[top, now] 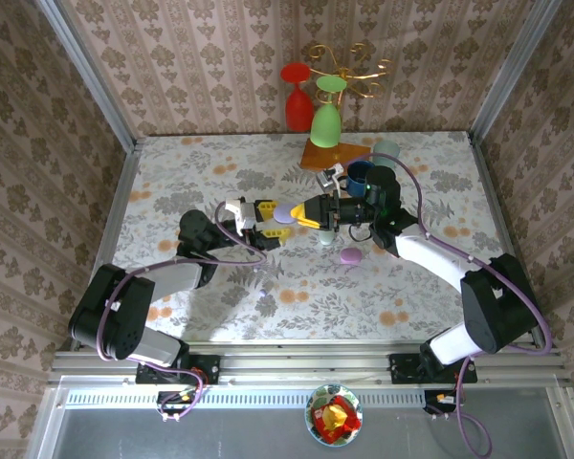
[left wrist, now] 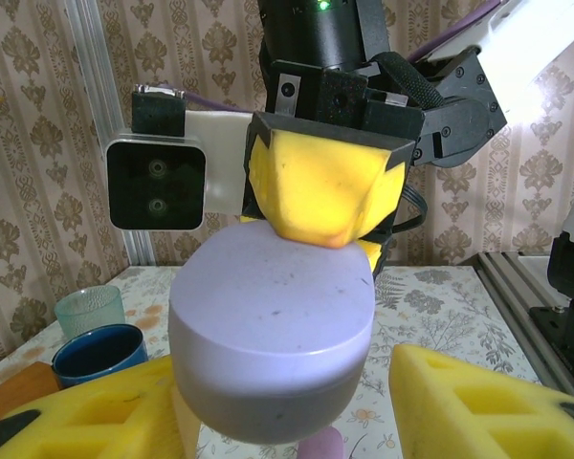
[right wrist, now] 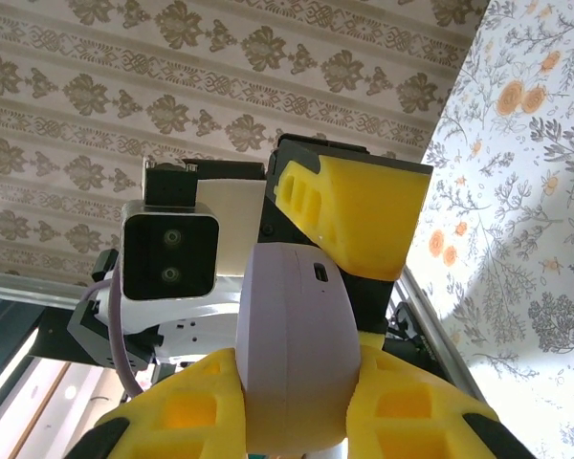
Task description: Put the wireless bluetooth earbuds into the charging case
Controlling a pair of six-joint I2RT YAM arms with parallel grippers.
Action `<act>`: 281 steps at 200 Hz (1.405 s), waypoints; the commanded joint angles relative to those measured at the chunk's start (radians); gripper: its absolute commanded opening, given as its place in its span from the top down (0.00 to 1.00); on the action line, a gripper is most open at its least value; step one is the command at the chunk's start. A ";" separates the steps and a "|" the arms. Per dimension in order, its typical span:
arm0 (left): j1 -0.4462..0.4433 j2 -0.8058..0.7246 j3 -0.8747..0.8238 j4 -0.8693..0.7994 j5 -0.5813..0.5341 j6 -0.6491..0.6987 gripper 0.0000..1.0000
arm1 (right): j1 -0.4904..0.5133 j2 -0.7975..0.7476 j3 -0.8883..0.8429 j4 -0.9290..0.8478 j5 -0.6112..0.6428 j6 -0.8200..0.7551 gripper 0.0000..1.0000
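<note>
Right now my right gripper (top: 307, 214) is clamped on the lavender charging case (left wrist: 273, 330). Its yellow fingers (left wrist: 325, 191) pinch the case's far edge, one above and one beneath, and the case hangs clear of the floral table (top: 191, 172).

My left gripper (top: 271, 220) meets the case from the opposite side with its jaws apart. One of its foam pads (left wrist: 96, 416) lies against the case's side, while the other stands just off it with a gap showing.

The case looks closed, with a seam running round its middle. A small port (right wrist: 320, 273) shows on the narrow edge turned toward my right wrist.

Below the case and a little toward my right arm's base, a mauve pebble-shaped case (top: 351, 255) lies on the table. Beyond the lavender case, away from my bases, stand a blue cup (top: 359, 175) and then a clear glass (top: 387, 151). Farther beyond it, a green goblet hangs upside down from a gold rack, with a red goblet (top: 297, 105) just beside the green one.
</note>
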 commanded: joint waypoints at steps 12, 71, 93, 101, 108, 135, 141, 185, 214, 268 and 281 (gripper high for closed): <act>-0.014 0.010 0.035 0.027 0.024 0.019 0.52 | -0.003 0.010 -0.007 0.046 -0.027 0.012 0.91; -0.018 0.018 0.043 0.027 0.039 0.008 0.58 | -0.001 0.026 0.000 0.034 -0.030 0.005 0.91; -0.018 0.017 0.045 0.027 0.042 0.009 0.58 | -0.001 0.030 0.002 0.034 -0.032 0.003 0.91; -0.018 0.017 0.045 0.027 0.041 0.009 0.59 | -0.001 0.033 0.004 0.029 -0.032 0.001 0.91; -0.018 0.018 0.046 0.027 0.043 0.006 0.60 | -0.001 0.035 0.005 0.019 -0.031 -0.002 0.91; -0.019 0.019 0.047 0.026 0.055 0.003 0.69 | -0.001 0.041 0.008 0.003 -0.028 -0.012 0.88; -0.019 0.020 0.047 0.028 0.055 0.005 0.69 | -0.001 0.041 0.008 -0.001 -0.027 -0.014 0.86; -0.018 0.016 0.043 0.027 0.056 0.005 0.52 | 0.000 0.038 0.016 -0.022 -0.025 -0.030 0.89; -0.018 0.014 0.046 0.027 0.039 0.013 0.44 | 0.005 0.039 0.016 -0.023 -0.032 -0.033 0.90; -0.019 0.025 0.063 0.027 0.053 0.009 0.53 | 0.008 0.035 0.012 -0.020 -0.032 -0.032 0.90; -0.019 0.026 0.057 0.027 0.053 0.018 0.51 | 0.008 0.034 0.011 0.009 -0.035 -0.014 0.90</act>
